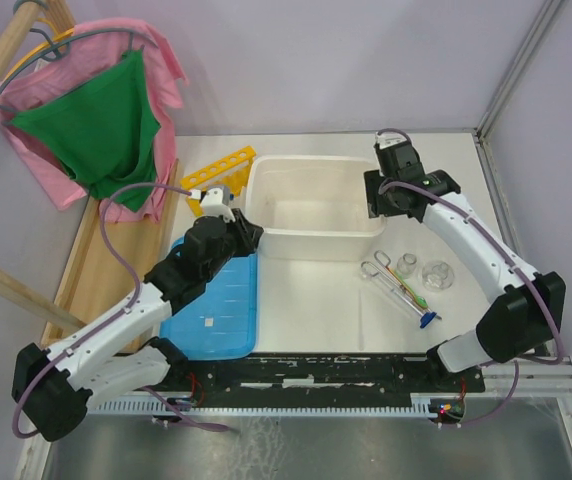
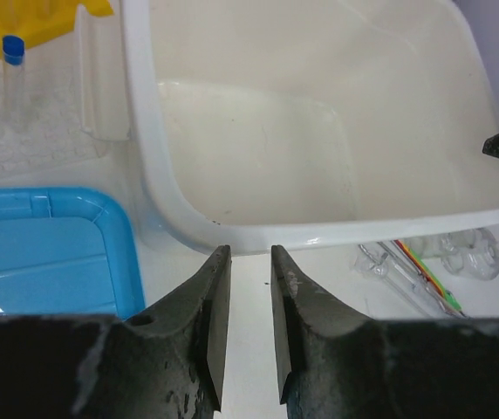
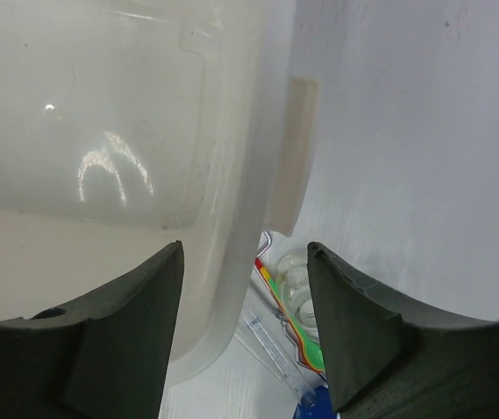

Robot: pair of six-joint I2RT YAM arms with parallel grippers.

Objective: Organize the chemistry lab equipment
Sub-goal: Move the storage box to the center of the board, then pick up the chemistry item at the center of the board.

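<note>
Two arms reach toward the large white tub [image 1: 316,205] from opposite sides. The left arm stretches up from its base at the near left, its forearm crossing above the flat blue lid [image 1: 211,310]. The left gripper [image 2: 249,253] hangs just off the tub's near left corner, its fingers a narrow gap apart and empty. The right arm bends up from the near right and back over the table [image 1: 326,300]. The right gripper [image 3: 244,249] sits above the tub's right wall, fingers spread wide and released, grasping nothing, with the wall showing in the gap.

The yellow tube rack [image 1: 222,166] lies at a slant beyond the tub's far left corner. Two clear blue-capped tubes [image 2: 12,52] show just beside it in the left wrist view. To the right of the tub's near right corner stand two small clear glass flasks [image 1: 438,275], side by side. The metal tongs [image 1: 378,270] lie flat just left of them, handle loops toward the tub. The thin rods [image 1: 413,293], one green-tipped and one blue-tipped, lie alongside the tongs, angled toward the near edge
</note>
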